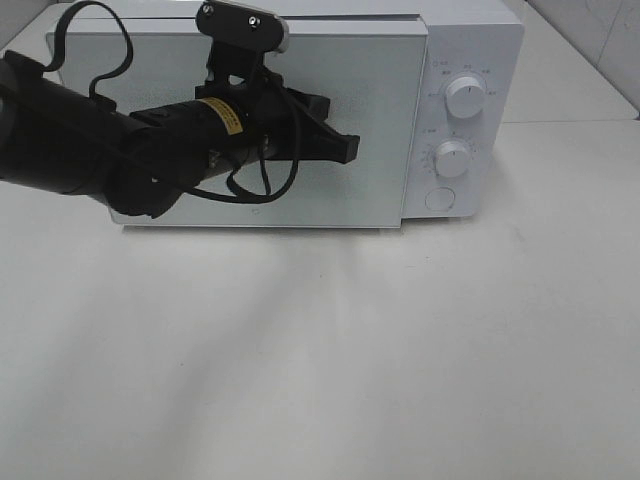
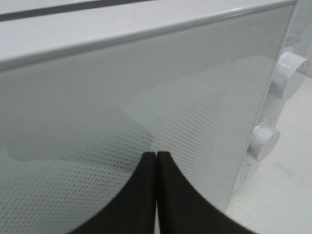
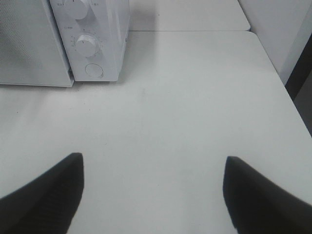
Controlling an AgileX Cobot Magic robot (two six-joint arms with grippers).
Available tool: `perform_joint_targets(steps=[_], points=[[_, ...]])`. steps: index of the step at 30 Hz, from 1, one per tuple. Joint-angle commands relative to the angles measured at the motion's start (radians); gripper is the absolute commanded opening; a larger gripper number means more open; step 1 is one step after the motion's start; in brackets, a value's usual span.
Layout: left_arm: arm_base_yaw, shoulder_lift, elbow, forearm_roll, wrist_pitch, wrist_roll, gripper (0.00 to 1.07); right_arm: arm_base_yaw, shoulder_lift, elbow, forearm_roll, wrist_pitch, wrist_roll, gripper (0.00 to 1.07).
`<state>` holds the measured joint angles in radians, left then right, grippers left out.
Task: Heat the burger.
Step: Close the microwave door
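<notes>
The burger is out of view in every frame. A white microwave point(image 1: 385, 95) stands at the back of the table with its door slightly ajar. My left gripper point(image 1: 350, 148) is shut and empty, its tip right at the door's dotted glass, towards the side of the control panel. In the left wrist view the two black fingertips point(image 2: 146, 170) press together in front of the door point(image 2: 97, 97). My right gripper point(image 3: 153, 195) is open and holds nothing, hovering over bare table to the right of the microwave point(image 3: 105, 29).
The microwave's panel carries an upper knob point(image 1: 466, 97), a lower knob point(image 1: 452, 158) and a round button point(image 1: 438, 198). The white table point(image 1: 320, 350) spreads wide in front. Its right edge point(image 3: 287, 92) drops off beside a dark gap.
</notes>
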<state>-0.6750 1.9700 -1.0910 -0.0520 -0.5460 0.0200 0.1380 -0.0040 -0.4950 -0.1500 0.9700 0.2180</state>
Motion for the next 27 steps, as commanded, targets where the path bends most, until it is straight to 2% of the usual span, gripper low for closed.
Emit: perform_joint_targets(steps=[1, 11, 18, 22, 27], points=[[0.01, 0.013, -0.046, -0.052, -0.043, -0.002, 0.0, -0.006, -0.027, 0.001, 0.003, -0.004, -0.003, 0.75], [0.004, 0.085, -0.15, -0.052, -0.03, -0.003, 0.0, -0.006, -0.027, 0.001, 0.003, -0.004, -0.003, 0.75], [0.004, 0.139, -0.267, -0.051, 0.012, -0.008, 0.0, -0.006, -0.027, 0.001, 0.003, -0.004, -0.003, 0.75], [-0.002, 0.134, -0.274, -0.04, 0.026, -0.008, 0.0, -0.006, -0.027, 0.001, 0.003, -0.004, -0.003, 0.75], [-0.038, 0.102, -0.271, -0.028, 0.197, -0.006, 0.0, -0.006, -0.027, 0.001, 0.003, -0.004, -0.003, 0.75]])
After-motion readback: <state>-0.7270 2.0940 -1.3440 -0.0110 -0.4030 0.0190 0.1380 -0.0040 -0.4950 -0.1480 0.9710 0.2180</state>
